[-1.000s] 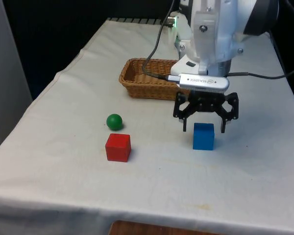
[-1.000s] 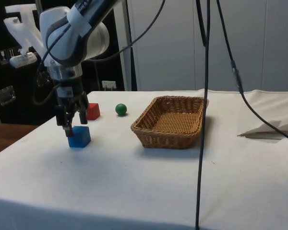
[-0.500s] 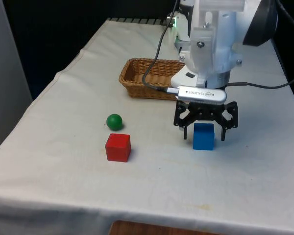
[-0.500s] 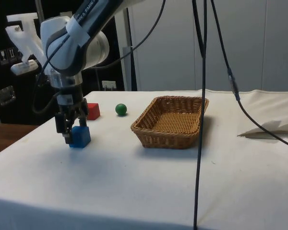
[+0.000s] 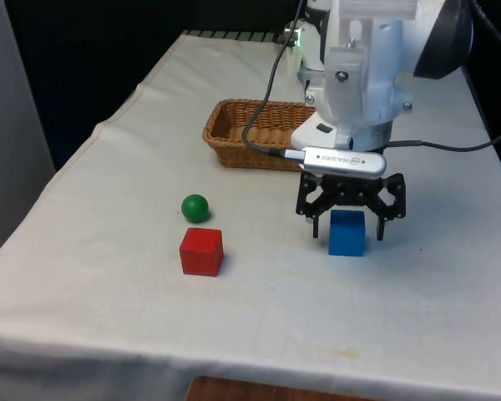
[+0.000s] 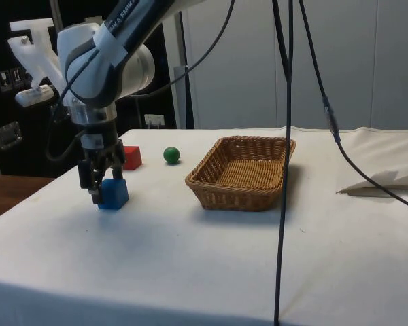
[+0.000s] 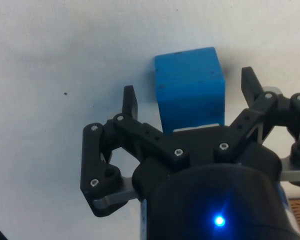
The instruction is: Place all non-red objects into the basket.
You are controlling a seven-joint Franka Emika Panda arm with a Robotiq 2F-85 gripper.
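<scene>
Gripper (image 5: 348,234) is down at the blue cube (image 5: 346,232), fingers apart and straddling it with a gap on either side; the cube sits on the cloth (image 5: 259,317), not lifted. Green ball (image 5: 195,207) lies just beyond the red cube (image 5: 201,251), both well apart from the blue cube towards the front view's left. Wicker basket (image 5: 234,138) stands farther back, near the arm's base.

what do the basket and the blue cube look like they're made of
Basket: woven wicker or rattan, tan and matte, with strands showing along its walls and rim. Blue cube: probably painted wood or plastic, with flat opaque faces and crisp edges; the look leaves that open.
</scene>
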